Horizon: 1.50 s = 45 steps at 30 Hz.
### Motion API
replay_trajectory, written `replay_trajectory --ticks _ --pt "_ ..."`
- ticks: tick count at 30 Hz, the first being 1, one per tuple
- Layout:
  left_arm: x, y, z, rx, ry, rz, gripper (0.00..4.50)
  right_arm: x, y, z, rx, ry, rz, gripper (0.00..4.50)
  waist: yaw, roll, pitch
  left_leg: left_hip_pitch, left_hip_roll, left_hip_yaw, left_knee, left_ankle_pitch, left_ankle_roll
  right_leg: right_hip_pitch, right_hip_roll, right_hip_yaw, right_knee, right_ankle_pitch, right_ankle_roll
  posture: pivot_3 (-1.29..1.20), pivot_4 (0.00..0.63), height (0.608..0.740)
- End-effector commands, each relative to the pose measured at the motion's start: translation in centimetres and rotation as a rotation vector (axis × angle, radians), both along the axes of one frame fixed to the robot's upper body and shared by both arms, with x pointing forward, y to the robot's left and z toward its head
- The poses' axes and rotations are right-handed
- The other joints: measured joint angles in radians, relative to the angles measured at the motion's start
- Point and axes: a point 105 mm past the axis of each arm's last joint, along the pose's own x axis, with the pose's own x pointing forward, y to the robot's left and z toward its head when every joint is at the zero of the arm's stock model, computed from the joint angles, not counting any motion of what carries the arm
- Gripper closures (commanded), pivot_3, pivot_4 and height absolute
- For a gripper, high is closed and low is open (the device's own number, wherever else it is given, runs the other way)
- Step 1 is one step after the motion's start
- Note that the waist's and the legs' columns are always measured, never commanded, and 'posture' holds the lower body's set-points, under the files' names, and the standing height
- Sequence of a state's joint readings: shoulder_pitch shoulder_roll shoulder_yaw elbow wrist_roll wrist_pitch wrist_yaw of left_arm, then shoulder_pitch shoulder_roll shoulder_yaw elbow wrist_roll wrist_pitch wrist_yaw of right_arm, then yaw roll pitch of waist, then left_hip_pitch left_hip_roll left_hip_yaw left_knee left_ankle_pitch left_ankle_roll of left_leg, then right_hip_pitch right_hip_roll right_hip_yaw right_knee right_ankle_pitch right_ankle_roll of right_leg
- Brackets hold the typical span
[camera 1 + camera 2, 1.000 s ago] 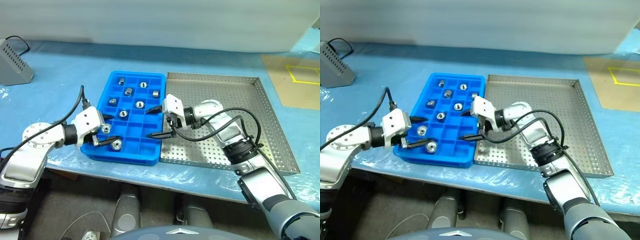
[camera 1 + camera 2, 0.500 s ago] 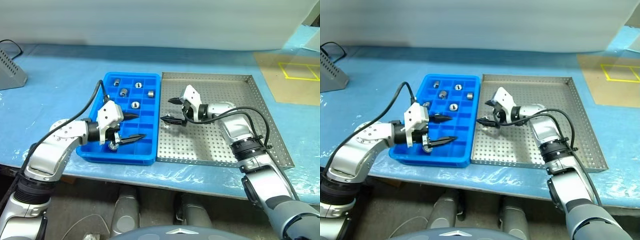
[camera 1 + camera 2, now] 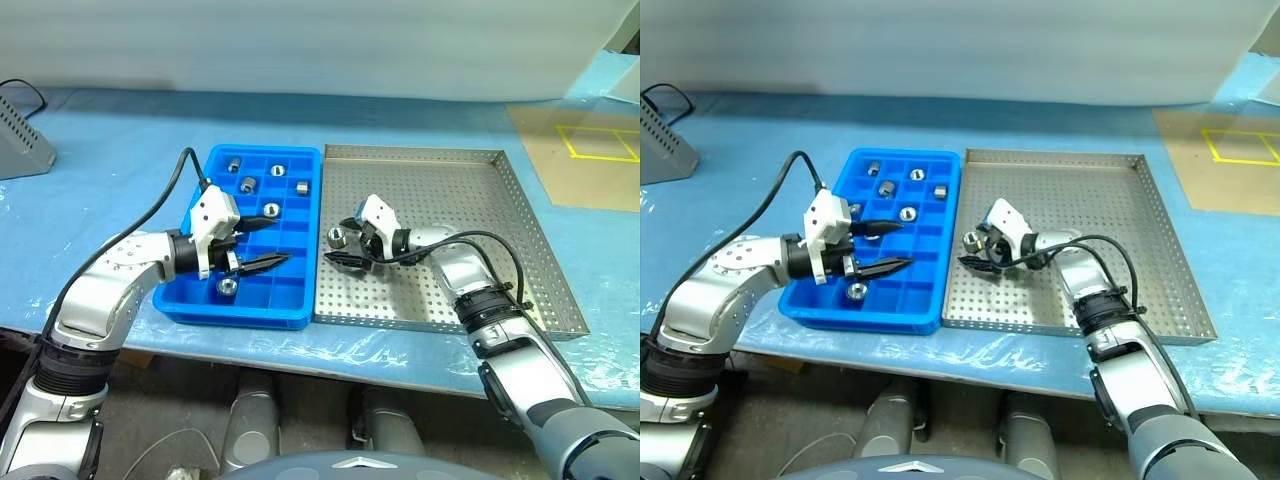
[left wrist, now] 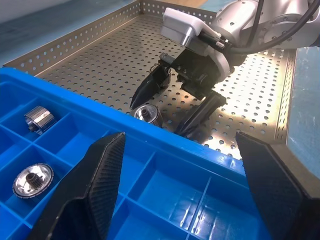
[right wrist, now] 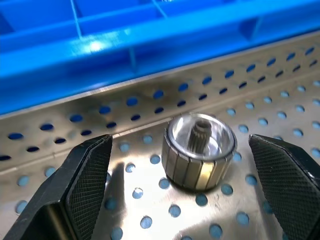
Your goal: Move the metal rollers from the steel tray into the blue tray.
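One metal roller [image 5: 200, 150] stands on end on the perforated floor of the steel tray [image 3: 470, 200], close to its left rim. My right gripper [image 3: 338, 244] is open and low over the tray, one finger [image 5: 85, 185] on each side of that roller without touching it. Several more rollers [image 3: 247, 183] lie in compartments of the blue tray [image 3: 300, 300], which sits against the steel tray's left side. My left gripper [image 3: 277, 242] hovers open and empty over the blue tray's near half, pointing toward the steel tray.
A grey slotted box [image 3: 20, 150] stands at the far left of the blue-covered table. A brown patch with yellow tape [image 3: 590, 150] lies at the far right. The table's front edge [image 3: 320, 345] runs just below both trays.
My right gripper has dropped toward the steel tray's left side and now straddles the roller. My left gripper has shifted a little rightward over the blue tray and rolled.
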<state>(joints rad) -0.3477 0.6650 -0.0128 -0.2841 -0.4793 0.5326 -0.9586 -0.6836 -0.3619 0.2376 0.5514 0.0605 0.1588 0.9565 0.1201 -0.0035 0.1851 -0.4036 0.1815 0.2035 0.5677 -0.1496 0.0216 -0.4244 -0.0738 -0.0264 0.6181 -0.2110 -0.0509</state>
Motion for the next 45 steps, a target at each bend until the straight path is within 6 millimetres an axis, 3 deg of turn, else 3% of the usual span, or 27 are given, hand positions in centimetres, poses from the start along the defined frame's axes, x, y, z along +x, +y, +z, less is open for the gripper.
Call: replay_trajectory --ticks 1,7,10,12,15,19,21,24,33,37,40,45 --pt "-0.4 -0.2 0.7 -0.001 -0.038 -0.005 0.78 0.4 0.3 1.0 0.032 -0.047 -0.005 0.0 0.0 0.0 0.0 0.0 0.0 0.0 0.0 0.0 0.0 0.0 0.0 0.0 0.0 0.0 0.0 0.12 0.15 0.74" --pt "-0.1 0.3 0.1 0.023 -0.04 0.017 0.78 0.3 0.3 0.3 0.052 -0.021 -0.019 0.0 0.0 0.0 0.0 0.0 0.0 0.0 0.0 0.0 0.0 0.0 0.0 0.0 0.0 0.0 0.0 0.12 0.15 0.74" --pt "-0.2 0.2 0.0 0.018 -0.031 0.017 0.73 0.5 0.0 0.1 0.045 -0.027 -0.035 0.58 0.0 0.0 0.0 0.0 0.0 0.0 0.0 0.0 0.0 0.0 0.0 0.0 0.0 0.0 0.0 0.12 0.15 0.74" --pt "-0.3 0.1 -0.2 0.024 -0.028 0.013 0.73 1.0 -0.4 0.0 0.029 -0.049 -0.07 1.25 0.0 0.0 0.0 0.0 0.0 0.0 0.0 0.0 0.0 0.0 0.0 0.0 0.0 0.0 0.0 0.12 0.15 0.74" --pt "-0.3 0.1 -0.3 0.025 -0.028 0.012 0.73 1.6 -0.5 0.2 0.032 -0.073 -0.099 1.25 0.0 0.0 0.0 0.0 0.0 0.0 0.0 0.0 0.0 0.0 0.0 0.0 0.001 0.0 0.0 0.12 0.15 0.74" --pt "-0.3 0.0 -0.1 0.029 -0.032 0.008 0.73 1.5 -0.4 0.2 0.012 -0.095 -0.087 1.78 0.0 0.0 0.0 0.001 0.0 0.0 0.0 0.0 0.0 0.0 0.0 0.0 0.001 0.0 0.0 0.11 0.15 0.74" --pt "-0.3 0.0 -0.1 0.028 -0.033 0.009 0.73 1.1 0.0 0.5 0.046 -0.086 -0.057 2.34 0.0 0.0 0.0 0.0 0.0 0.0 0.0 0.0 0.0 0.0 0.0 0.0 0.001 0.0 0.0 0.11 0.15 0.74" --pt "-0.2 0.1 0.0 0.024 -0.034 0.016 0.73 1.7 -0.1 0.7 0.032 -0.11 -0.094 2.86 -0.001 0.0 0.0 0.001 0.0 0.0 0.0 0.0 0.0 0.0 0.0 0.0 0.001 0.0 0.0 0.11 0.15 0.74" --pt "0.2 1.1 0.2 0.028 -0.03 0.051 0.73 1.4 0.3 1.4 0.025 -0.132 -0.052 2.86 -0.001 0.0 0.0 0.001 0.0 0.0 0.0 0.0 0.0 0.0 0.0 0.0 0.001 0.0 0.0 0.11 0.15 0.74" --pt "0.9 2.4 1.4 0.017 -0.064 0.114 0.73 1.7 0.7 3.6 0.066 -0.169 -0.05 2.86 -0.002 0.0 0.0 0.0 0.0 0.0 0.0 0.0 0.0 0.0 0.0 0.0 0.001 0.0 0.0 0.11 0.15 0.74" --pt "1.4 4.1 2.4 0.049 -0.135 0.18 0.73 0.6 2.1 5.8 0.096 -0.218 0.042 2.86 -0.006 0.0 0.0 0.0 0.0 0.0 -0.001 0.0 0.0 -0.001 0.0 0.0 0.001 0.0 0.0 0.1 0.15 0.74" --pt "1.0 6.9 3.2 0.064 -0.131 0.229 0.73 -2.7 6.2 8.4 0.128 -0.27 0.256 2.86 -0.022 0.0 0.0 0.0 0.0 0.0 -0.002 0.0 0.0 -0.001 0.0 0.0 0.0 0.0 0.0 0.13 0.15 0.74"
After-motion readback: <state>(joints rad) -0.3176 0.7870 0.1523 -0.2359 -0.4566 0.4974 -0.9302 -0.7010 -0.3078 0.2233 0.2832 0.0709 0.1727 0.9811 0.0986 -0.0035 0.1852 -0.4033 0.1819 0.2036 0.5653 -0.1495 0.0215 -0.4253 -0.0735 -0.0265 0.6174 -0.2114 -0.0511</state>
